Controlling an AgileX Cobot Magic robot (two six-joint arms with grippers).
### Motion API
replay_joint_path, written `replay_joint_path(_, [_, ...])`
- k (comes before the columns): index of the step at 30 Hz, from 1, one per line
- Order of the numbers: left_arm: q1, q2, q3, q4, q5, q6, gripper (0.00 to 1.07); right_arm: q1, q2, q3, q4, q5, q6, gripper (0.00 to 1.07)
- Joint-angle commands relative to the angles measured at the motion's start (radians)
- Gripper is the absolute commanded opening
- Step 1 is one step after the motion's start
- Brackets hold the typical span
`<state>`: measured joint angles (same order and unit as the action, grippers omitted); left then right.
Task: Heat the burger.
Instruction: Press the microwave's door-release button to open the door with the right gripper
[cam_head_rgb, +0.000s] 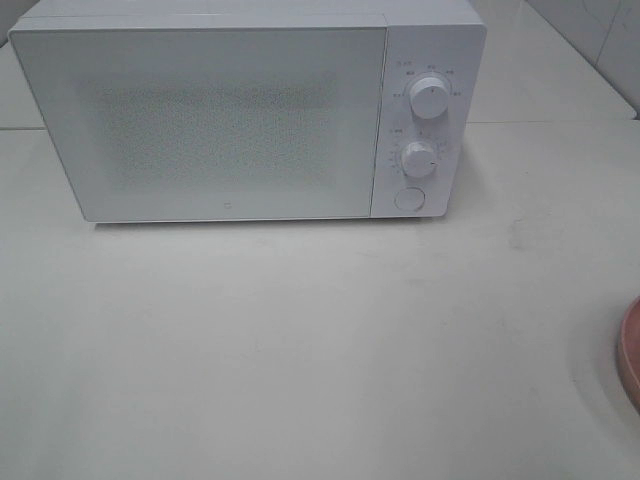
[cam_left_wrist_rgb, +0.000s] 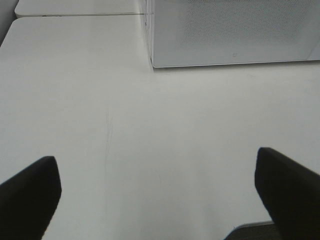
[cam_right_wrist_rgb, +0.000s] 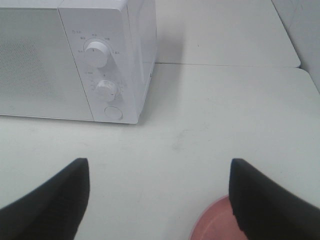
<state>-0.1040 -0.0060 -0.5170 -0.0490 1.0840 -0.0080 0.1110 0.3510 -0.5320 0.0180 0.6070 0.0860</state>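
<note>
The burger is out of view in all three views. A white microwave (cam_head_rgb: 200, 115) stands at the back of the table with its door shut; it also appears as the microwave (cam_left_wrist_rgb: 235, 32) in the left wrist view and the microwave (cam_right_wrist_rgb: 75, 60) in the right wrist view. My left gripper (cam_left_wrist_rgb: 157, 200) is open over bare tabletop, well in front of the microwave's left corner. My right gripper (cam_right_wrist_rgb: 157, 200) is open too, with nothing between its fingers, hovering in front of the control panel. Neither gripper shows in the exterior view.
The microwave panel carries an upper knob (cam_head_rgb: 428, 97), a lower knob (cam_head_rgb: 418, 158) and a round button (cam_head_rgb: 409, 198). A round pink plate (cam_head_rgb: 630, 350) pokes in at the table's right edge, and the plate (cam_right_wrist_rgb: 215, 222) lies under my right gripper's finger. The white table (cam_head_rgb: 300, 340) has a seam behind.
</note>
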Motion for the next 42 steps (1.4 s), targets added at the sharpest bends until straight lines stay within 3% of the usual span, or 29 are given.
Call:
replay_joint_path(1, [-0.002,-0.003,0.0,-0.006,-0.014,0.001,0.98,-0.004,0.053,-0.007,0.003,-0.068,0.005,0.75])
replay_joint_path(30, [-0.002,-0.003,0.0,-0.006,-0.014,0.001,0.98,-0.004,0.458,0.003,-0.008,-0.523,-0.002,0.75])
replay_joint_path(35, [-0.002,-0.003,0.0,-0.006,-0.014,0.001,0.98,-0.004,0.53,0.118,-0.004,-0.796,-0.002,0.75])
replay_joint_path(42, [-0.002,-0.003,0.0,-0.006,-0.014,0.001,0.98,-0.004,0.588,0.194,-0.004,-0.993,-0.003,0.75])
